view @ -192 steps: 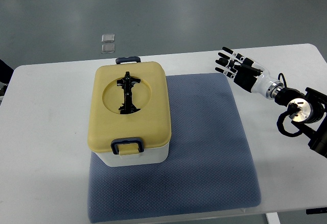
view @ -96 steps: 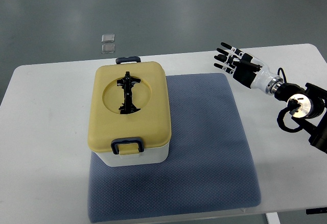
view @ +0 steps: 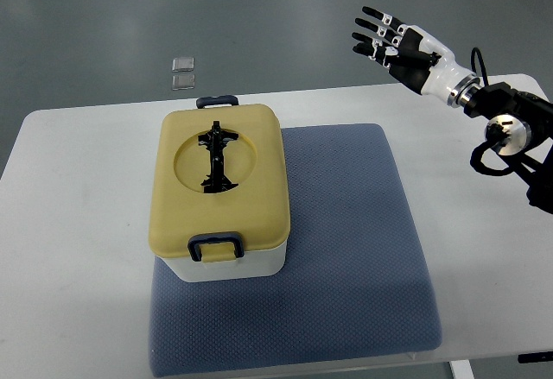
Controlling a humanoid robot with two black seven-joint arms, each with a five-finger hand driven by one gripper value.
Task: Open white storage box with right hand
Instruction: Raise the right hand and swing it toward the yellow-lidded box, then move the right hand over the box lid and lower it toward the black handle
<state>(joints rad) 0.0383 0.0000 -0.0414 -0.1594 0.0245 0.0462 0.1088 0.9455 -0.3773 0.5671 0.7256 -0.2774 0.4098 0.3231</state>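
One shut storage box (view: 220, 193), yellow-lidded.

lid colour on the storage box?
Mustard yellow lid with dark blue latches, on the white storage box; top view shows it.

Only one arm showing here, coming in from the right edge up in the upper right of the frame. The black-and-white robotic right hand (view: 399, 44) is held out flat-ish, with its black fingers (view: 370, 25) spread apart and pointing toward the upper left, gripping nothing. Behind it there's a white forearm section, then a silver wrist ring, then the chunky black arm joint with a round metal cap and loose black cabling.
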